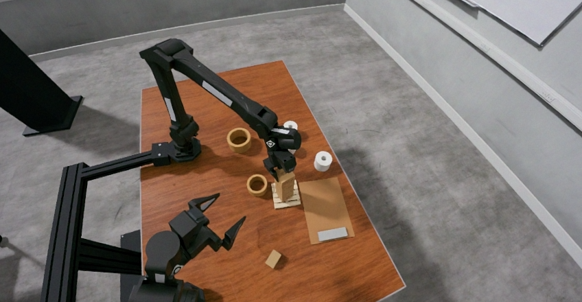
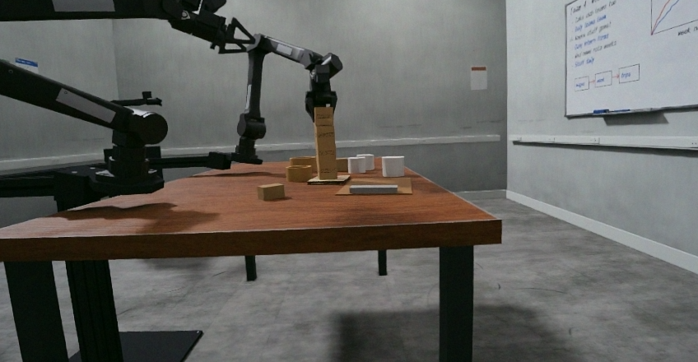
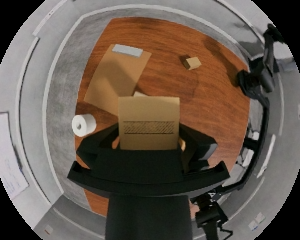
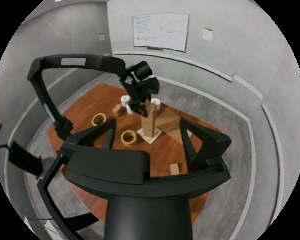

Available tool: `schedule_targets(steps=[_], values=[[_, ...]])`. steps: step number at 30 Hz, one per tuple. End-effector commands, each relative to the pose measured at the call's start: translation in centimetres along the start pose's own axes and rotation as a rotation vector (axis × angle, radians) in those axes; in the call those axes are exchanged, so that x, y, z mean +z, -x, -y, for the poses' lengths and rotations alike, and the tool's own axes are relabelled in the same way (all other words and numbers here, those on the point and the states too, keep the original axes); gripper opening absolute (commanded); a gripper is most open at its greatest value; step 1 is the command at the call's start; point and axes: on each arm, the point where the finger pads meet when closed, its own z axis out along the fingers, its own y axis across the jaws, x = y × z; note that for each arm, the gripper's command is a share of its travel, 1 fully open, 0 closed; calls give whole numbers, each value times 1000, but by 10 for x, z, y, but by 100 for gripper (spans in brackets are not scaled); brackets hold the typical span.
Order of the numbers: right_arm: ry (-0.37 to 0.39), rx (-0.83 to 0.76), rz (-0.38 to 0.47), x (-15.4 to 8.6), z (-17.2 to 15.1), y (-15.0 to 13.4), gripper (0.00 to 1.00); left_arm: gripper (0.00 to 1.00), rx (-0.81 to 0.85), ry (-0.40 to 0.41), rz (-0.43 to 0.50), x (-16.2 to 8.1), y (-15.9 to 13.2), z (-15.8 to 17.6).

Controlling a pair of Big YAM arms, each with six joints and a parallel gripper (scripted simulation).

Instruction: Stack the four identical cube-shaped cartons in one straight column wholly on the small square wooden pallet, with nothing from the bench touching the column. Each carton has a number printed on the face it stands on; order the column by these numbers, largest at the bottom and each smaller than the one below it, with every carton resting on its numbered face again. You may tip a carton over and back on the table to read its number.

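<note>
The left gripper point(image 1: 284, 172) point(image 2: 323, 113) point(image 3: 148, 121) point(image 4: 148, 112) is gripping the top carton point(image 1: 286, 178) point(image 2: 323, 115) point(image 3: 149, 115) point(image 4: 150, 107) above the pallet point(image 1: 293, 204) point(image 2: 341, 180) point(image 4: 152, 140), its fingers closing on opposite sides. This carton is sitting at the head of the column, appearing to meet the one below. Three lower cartons point(image 1: 286, 192) point(image 2: 326, 153) point(image 4: 148, 126) are standing upright under it on the pallet, with the exterior view showing slight sideways offsets between levels. The numbers on their undersides are hidden.

The right gripper point(image 1: 232, 205) point(image 2: 244, 40) point(image 4: 147, 121) is hanging open and without a load, well apart from the pallet.

A small ring point(image 1: 250, 187) point(image 2: 299, 174) point(image 4: 128, 144) is resting just beside the pallet, and a larger ring point(image 1: 230, 143) is lying farther from it. On the pallet's opposite side from the small ring, a cardboard sheet point(image 1: 324, 205) point(image 2: 406, 187) point(image 3: 112, 80) point(image 4: 168, 124) is lying flat, bearing a grey bar point(image 1: 332, 234) point(image 2: 374, 189) point(image 3: 127, 50). A small block point(image 1: 273, 259) point(image 2: 271, 192) point(image 3: 192, 63) point(image 4: 174, 169) is lying apart from the pallet, while a white roll point(image 1: 322, 163) point(image 2: 393, 166) point(image 3: 83, 125) is standing upright beyond the pallet, near the sheet.
</note>
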Motion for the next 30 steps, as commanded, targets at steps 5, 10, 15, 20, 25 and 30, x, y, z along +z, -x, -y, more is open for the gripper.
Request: schedule_targets(steps=[5,10,15,20,25,30], values=[[-4,3,1,1,1,3,100,55,10,12,18,4,3,-7],[-4,3,1,1,1,3,100,55,11,16,24,0,5,-7],[-4,3,1,1,1,3,100,77,5,10,19,-2,5,-3],[-4,3,1,1,1,3,100,83,17,40,68,-24,27,-6],[-4,3,1,1,1,3,100,83,8,46,70,-33,28,-6],[-4,3,1,1,1,3,100,83,8,42,66,-30,28,-5]])
